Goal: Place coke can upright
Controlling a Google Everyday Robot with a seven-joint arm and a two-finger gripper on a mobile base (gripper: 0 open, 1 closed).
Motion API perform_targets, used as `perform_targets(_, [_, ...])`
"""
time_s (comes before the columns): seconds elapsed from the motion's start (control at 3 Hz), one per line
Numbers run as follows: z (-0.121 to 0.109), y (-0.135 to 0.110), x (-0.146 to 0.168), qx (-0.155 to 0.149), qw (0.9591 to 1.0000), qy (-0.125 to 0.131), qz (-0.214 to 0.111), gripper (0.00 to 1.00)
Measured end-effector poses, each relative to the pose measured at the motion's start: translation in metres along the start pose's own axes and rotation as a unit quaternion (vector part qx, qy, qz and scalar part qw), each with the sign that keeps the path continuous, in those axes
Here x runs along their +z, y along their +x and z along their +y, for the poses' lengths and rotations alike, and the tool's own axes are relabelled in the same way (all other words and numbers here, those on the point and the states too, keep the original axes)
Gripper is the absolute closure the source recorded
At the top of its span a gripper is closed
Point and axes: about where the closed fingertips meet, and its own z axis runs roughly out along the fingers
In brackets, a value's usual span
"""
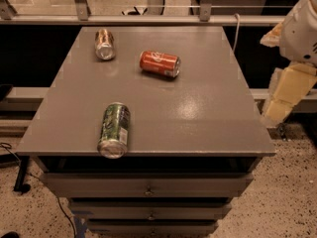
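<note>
While the coke can (159, 64) is lying on its side in the upper middle of the frame, on the far half of the table (208, 118), the gripper (287, 93) is hanging beyond the table's right edge, at the right of the frame and well apart from the can. It is fully open.

The can is looking light and thin-walled, so it is likely to dent under a hard squeeze. Its smooth round side is probably leaving it slippery and ready to roll. Taking hold across the middle of the body, square to its long axis, is looking like the safest grip for tipping it onto an end.

The tabletop is showing flat, grey and slightly glossy, offering little to stop a roll. A green can (114, 130) is lying at the front edge, lower left, and a brown can (104, 44) is lying at upper left, both apart from the coke can. Drawers (148, 187) are sitting beneath, and a rail (148, 19) is running behind.
</note>
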Motion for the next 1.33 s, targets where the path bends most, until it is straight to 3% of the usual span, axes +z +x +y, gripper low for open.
perform_targets(0.67, [-0.063, -0.074, 0.051, -0.016, 0.9981, 0.02, -0.056, 0.0])
perform_targets(1.33, [-0.122, -0.153, 0.11, -0.021, 0.9964, 0.015, -0.08, 0.0])
